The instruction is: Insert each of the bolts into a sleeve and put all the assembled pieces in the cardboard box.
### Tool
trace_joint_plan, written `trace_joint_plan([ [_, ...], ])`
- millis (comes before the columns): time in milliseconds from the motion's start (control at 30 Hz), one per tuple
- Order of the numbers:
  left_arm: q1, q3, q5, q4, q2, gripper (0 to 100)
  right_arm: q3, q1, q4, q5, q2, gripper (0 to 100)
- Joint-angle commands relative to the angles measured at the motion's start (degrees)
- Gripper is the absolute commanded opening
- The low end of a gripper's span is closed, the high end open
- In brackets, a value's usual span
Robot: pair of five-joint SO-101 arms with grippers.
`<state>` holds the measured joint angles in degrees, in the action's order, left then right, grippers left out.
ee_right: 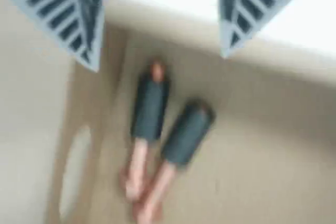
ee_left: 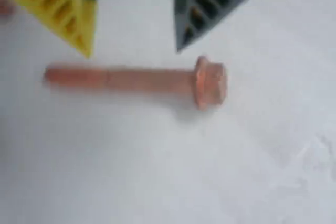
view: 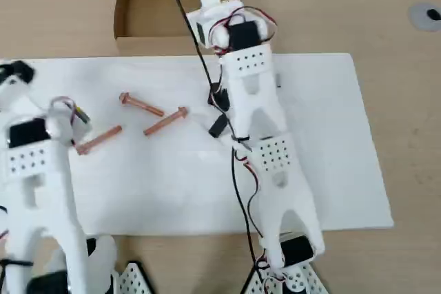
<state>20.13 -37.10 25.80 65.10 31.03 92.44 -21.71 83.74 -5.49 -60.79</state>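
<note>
The left gripper (ee_left: pixel 132 51) hangs, jaws spread wide, over a bare bolt (ee_left: pixel 131 78) on the white sheet (ee_left: pixel 157 171), the right gripper (ee_right: pixel 160 60) has its jaws released above two sleeved pieces (ee_right: pixel 149 106) in the cardboard box (ee_right: pixel 262 161), and an off-centre close could roll that bolt clear!

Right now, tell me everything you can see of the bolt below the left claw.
The bolt is copper-coloured, metal by its look, with a long shaft and a flanged hex head. It wears no sleeve. It lies flat on the white sheet, touching nothing else. The left claw hangs open over it, tips apparently clear of it.
</note>
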Motion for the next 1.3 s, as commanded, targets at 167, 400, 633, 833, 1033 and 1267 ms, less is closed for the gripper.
trace_joint_plan([
  [167,0.18,5.01,25.23,8.70,-0.84,12,3.12,1.10,10.29,0.26,7.87,18.7],
  [400,-0.70,-2.11,34.37,5.63,-1.27,16,3.03,0.75,10.29,0.09,7.87,18.7],
  [633,-0.97,-10.02,37.36,-2.55,-1.27,23,3.03,0.75,10.64,0.09,7.87,18.7],
  [833,-0.88,-14.68,37.36,-10.73,-1.27,23,3.03,0.66,10.64,0.00,7.96,18.7],
  [1033,-1.05,-21.10,37.36,-22.24,-1.27,22,3.03,-0.04,12.92,0.00,8.13,18.7],
  [1267,-1.67,-24.70,37.10,-30.77,-1.36,20,3.12,-1.27,14.51,0.00,8.13,18.7],
])
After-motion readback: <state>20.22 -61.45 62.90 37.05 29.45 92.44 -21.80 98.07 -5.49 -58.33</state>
